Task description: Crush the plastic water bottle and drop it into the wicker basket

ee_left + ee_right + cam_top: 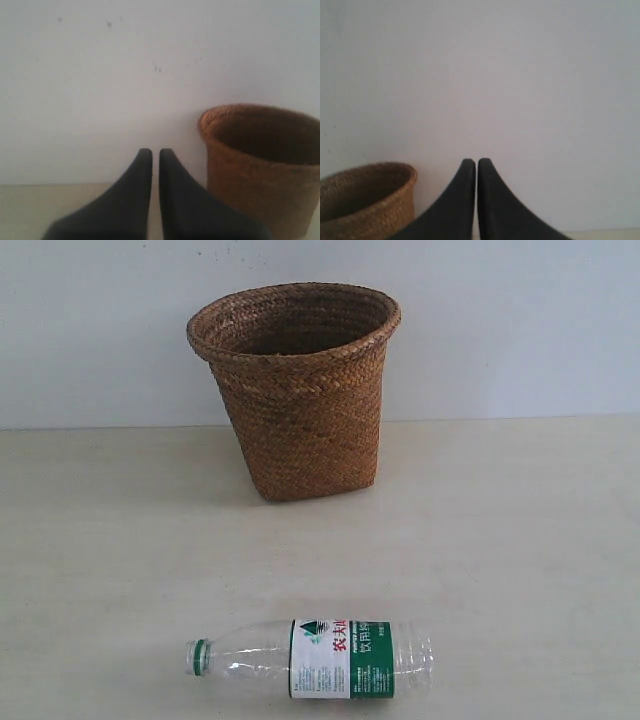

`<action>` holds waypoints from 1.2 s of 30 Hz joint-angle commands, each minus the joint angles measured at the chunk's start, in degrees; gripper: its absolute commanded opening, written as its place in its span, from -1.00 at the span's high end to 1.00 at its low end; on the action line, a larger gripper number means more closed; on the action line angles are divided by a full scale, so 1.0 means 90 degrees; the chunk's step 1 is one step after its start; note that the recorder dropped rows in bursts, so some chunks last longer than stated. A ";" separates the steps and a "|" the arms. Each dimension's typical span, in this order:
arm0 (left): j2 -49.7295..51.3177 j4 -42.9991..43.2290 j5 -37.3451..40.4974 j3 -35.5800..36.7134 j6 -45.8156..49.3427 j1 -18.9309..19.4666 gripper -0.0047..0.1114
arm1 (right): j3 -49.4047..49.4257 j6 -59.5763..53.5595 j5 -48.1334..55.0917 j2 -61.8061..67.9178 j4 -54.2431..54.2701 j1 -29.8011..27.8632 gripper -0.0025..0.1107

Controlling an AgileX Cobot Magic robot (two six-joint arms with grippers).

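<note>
The plastic water bottle lies sideways on the table in front of the wicker basket. Its green-and-white label bears red characters, possibly 农夫. The left gripper and right gripper are pinched nearly together, empty.

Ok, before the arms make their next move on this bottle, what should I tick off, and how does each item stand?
1. Access to plastic water bottle: ok, it lies on its side on the table, touching nothing else.
2. Bottle shape: ok, round and uncrushed, ready to crush.
3. Stance of wicker basket: ok, upright behind the bottle, mouth unobstructed.
4. Basket bottom clear: cannot tell, hidden by its wall.
5. Opening of left fingers: not ok, shut and holding nothing.
6. Opening of right fingers: not ok, shut and holding nothing.
</note>
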 commanded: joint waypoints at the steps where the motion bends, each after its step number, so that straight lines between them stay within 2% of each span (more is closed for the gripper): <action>1: 0.0816 0.0568 0.1223 -0.0764 0.0205 0.0017 0.84 | -0.0575 -0.0714 0.0734 0.0858 -0.0102 -0.0012 0.96; 6: 0.1358 0.0568 0.1913 -0.1150 0.0786 0.0017 0.84 | -0.1079 -0.1263 0.1394 0.1750 -0.0102 -0.0012 0.96; 9: 0.1645 0.0463 0.2480 -0.1300 0.1504 -0.0045 0.84 | -0.1347 -0.1713 0.1751 0.2203 -0.0088 -0.0012 0.96; 14: 0.2273 0.0143 0.3845 -0.1728 0.2600 -0.0427 0.84 | -0.1875 -0.2404 0.2803 0.2850 0.0206 0.0073 0.96; 19: 0.2875 -0.1047 0.4671 -0.1971 0.4560 -0.0823 0.84 | -0.2432 -0.3667 0.4193 0.3469 0.1011 0.0570 0.96; 26: 0.3389 -0.2891 0.5090 -0.1971 0.7026 -0.1233 0.84 | -0.2751 -0.5262 0.5523 0.4240 0.2174 0.1319 0.96; 30: 0.3677 -0.3779 0.5238 -0.1971 0.8316 -0.1363 0.84 | -0.3004 -0.5838 0.6168 0.4696 0.2858 0.1482 0.96; 33: 0.3921 -0.4280 0.5531 -0.1971 0.9412 -0.1363 0.84 | -0.3124 -0.5927 0.6308 0.4995 0.3207 0.1482 0.96; 34: 0.4093 -0.4526 0.5729 -0.1971 1.0194 -0.1363 0.84 | -0.3136 -0.6065 0.6318 0.5165 0.3393 0.1482 0.96; 36: 0.4273 -0.4721 0.5808 -0.1971 1.0741 -0.1363 0.84 | -0.3136 -0.6272 0.6347 0.5329 0.3632 0.1482 0.96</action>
